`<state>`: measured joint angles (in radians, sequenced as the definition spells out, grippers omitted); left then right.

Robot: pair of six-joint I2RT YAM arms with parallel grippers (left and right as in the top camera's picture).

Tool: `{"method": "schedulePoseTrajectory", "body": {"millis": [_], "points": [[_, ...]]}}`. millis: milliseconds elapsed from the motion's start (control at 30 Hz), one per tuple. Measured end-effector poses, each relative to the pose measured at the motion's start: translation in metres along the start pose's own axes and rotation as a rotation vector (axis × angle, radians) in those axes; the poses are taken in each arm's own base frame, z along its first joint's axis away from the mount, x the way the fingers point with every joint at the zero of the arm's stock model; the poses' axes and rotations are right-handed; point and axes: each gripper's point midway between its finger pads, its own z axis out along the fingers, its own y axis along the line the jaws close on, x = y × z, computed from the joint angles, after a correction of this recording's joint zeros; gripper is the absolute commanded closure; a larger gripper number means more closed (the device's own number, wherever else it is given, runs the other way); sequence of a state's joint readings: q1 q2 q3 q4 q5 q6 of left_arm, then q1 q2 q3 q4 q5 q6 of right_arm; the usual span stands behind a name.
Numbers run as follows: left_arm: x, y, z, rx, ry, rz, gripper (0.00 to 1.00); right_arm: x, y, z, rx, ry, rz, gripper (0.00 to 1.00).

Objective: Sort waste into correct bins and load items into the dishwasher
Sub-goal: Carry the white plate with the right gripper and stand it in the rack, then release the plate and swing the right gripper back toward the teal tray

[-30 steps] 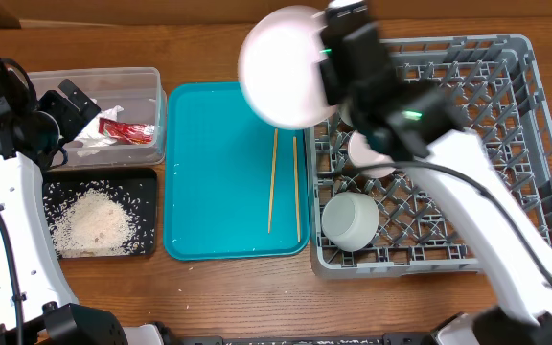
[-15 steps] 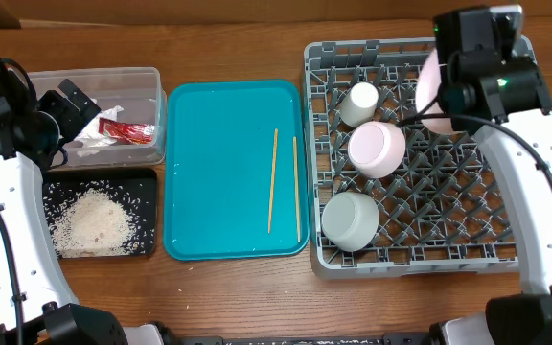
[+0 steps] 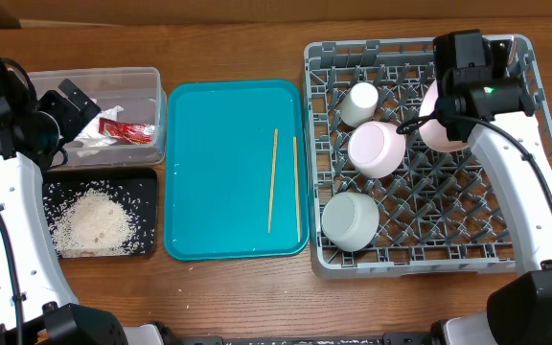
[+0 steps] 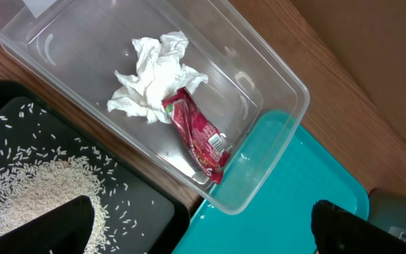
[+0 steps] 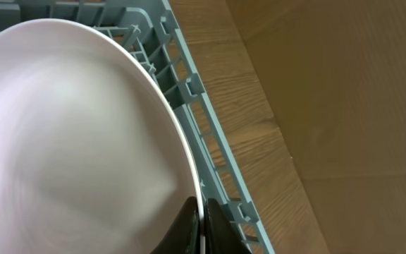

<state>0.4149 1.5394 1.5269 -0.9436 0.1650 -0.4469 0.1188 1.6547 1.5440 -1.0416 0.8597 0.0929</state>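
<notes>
My right gripper (image 5: 201,215) is shut on the rim of the pale pink plate (image 5: 69,141), holding it on edge inside the grey dish rack (image 3: 420,225) at its far right; the plate shows partly under the arm in the overhead view (image 3: 436,125). A white cup (image 3: 360,103) and two pale bowls (image 3: 376,149) (image 3: 350,220) sit in the rack. Two wooden chopsticks (image 3: 274,179) lie on the teal tray (image 3: 218,192). My left gripper (image 4: 203,233) is open and empty above the clear tub (image 4: 266,70), which holds the white tissue (image 4: 154,77) and red wrapper (image 4: 197,134). Rice (image 3: 94,222) lies in the black tray (image 3: 148,182).
The rack's lattice wall (image 5: 210,134) stands right beside the plate, with bare wooden table (image 5: 273,162) beyond it. The tub and black tray stand left of the teal tray. A brown cardboard wall (image 5: 344,85) rises at the back.
My right arm has carried the pink plate from above the teal tray's far end rightward into the rack's far right and lowered it on edge. The left arm has not moved.
</notes>
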Motion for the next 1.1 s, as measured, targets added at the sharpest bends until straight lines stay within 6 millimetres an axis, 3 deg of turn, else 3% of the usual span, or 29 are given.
{"method": "schedulePoseTrajectory", "body": {"millis": [500, 700, 1100], "points": [[0.000, 0.000, 0.000, 0.000, 0.000, 0.000, 0.00, -0.002, 0.029, -0.017, -0.086, -0.031, -0.039, 0.96], [0.000, 0.000, 0.000, 0.000, 0.000, 0.000, 0.00, -0.005, 0.031, -0.019, -0.090, -0.043, -0.038, 0.96], [0.000, 0.000, 0.000, 0.000, 0.000, 0.000, 0.00, -0.047, 0.036, -0.023, -0.094, -0.200, -0.133, 0.96]]}}
